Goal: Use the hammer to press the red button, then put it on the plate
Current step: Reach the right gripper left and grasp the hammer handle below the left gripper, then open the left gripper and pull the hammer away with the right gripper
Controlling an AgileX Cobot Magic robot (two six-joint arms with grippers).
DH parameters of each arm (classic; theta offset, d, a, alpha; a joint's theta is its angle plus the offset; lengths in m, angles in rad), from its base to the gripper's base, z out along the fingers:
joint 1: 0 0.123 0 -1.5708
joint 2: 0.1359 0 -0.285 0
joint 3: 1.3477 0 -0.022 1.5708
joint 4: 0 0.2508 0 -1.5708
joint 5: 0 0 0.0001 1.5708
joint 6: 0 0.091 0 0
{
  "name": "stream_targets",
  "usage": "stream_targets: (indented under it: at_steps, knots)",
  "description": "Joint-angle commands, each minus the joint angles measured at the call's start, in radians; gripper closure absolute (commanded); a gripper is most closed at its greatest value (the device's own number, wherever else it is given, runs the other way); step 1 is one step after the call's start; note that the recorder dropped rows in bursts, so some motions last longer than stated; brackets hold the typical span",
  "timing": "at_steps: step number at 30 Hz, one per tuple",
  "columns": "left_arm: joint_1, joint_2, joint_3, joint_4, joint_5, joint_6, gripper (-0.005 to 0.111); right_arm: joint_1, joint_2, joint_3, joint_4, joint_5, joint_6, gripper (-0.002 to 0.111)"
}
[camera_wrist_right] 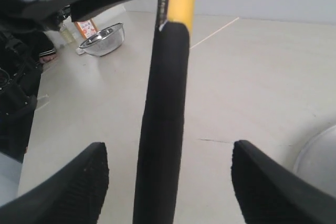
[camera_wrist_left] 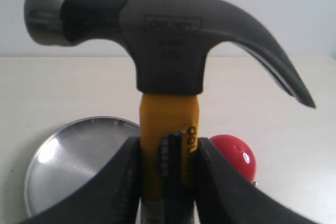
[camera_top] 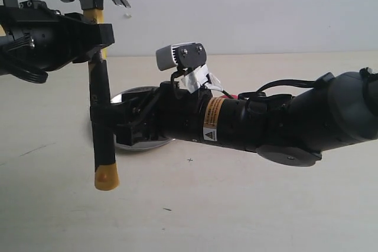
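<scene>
Hammer (camera_wrist_left: 168,51) (one, like plate (camera_wrist_left: 68,156) and red button (camera_wrist_left: 233,153)) hangs clamped in left jaws; right jaws wide.

From the side, the right arm (camera_top: 248,119) covers most of the plate (camera_top: 131,94), and I can't make out the button (camera_wrist_left: 233,155) behind it. From the left wrist only its red top shows, the base lost behind the left gripper (camera_wrist_left: 168,145). The hammer (camera_wrist_left: 168,51) handle runs off that picture's edge, its head lettering too blurred to read — the right wrist view cuts the head off.
</scene>
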Motion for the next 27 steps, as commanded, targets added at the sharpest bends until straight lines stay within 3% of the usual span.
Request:
stream_targets:
  at_steps: [1,10,15,18,24,27]
  knots:
    - [-0.021,-0.019,-0.007,-0.007,-0.054,-0.006,0.107,0.003,0.002,-0.006,-0.023,-0.022,0.011,0.043]
    - [-0.079,-0.019,-0.007,-0.007,-0.059,-0.006,0.107,0.003,0.002,-0.006,-0.033,-0.022,0.034,0.044]
    - [-0.079,-0.019,-0.007,-0.007,-0.059,-0.006,0.107,0.003,0.002,-0.006,-0.033,-0.011,0.050,0.050]
    - [-0.079,-0.019,-0.007,-0.007,-0.059,-0.006,0.107,0.003,0.002,-0.006,-0.033,0.000,0.050,0.063]
    - [-0.079,-0.019,-0.007,-0.007,-0.059,0.013,0.102,0.003,0.002,-0.006,-0.029,0.007,0.067,0.108]
    - [-0.079,-0.019,-0.007,-0.007,-0.053,0.032,0.087,0.003,0.002,-0.006,-0.030,0.005,0.067,0.108]
